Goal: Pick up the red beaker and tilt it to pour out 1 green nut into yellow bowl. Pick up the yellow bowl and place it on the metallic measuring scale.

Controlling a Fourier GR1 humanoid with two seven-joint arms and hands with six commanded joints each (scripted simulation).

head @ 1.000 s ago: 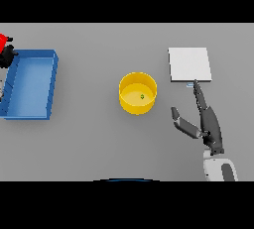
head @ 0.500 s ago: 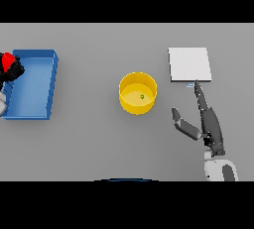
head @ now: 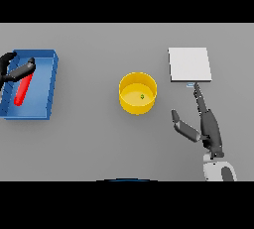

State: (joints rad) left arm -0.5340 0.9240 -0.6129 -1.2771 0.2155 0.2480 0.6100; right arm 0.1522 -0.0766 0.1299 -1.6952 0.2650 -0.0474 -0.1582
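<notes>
Right hand [head: 207, 126] hovers open above the table [head: 94, 143], fingers stretched straight ahead, thumb splayed toward the yellow bowl [head: 138, 92]. Fingertips reach almost to the near edge of the metallic measuring scale [head: 189, 64], which sits just beyond them. Bowl stands to the thumb side and slightly forward, near but apart from the hand, upright, with one green nut [head: 142, 96] visible inside (so pouring looks done).

Left hand [head: 14, 69] hovers far off at the view's left edge, fingers loosely spread over the blue tray [head: 49, 85]. Red beaker [head: 23, 90] lies on its side in that tray, just under the fingers; cannot tell whether touching, though not gripped.

Step in hand, by judgement: grasping the bowl with the right hand. Best done by swinging sideways toward the bowl, keeping the thumb wide, and closing on the near wall with thumb on one face of the rim and fingers on the other. Worth keeping the bowl level during the lift to hold the nut in. Then a short carry forward and outward, setting down centred on the scale plate, away from its edges.
</notes>
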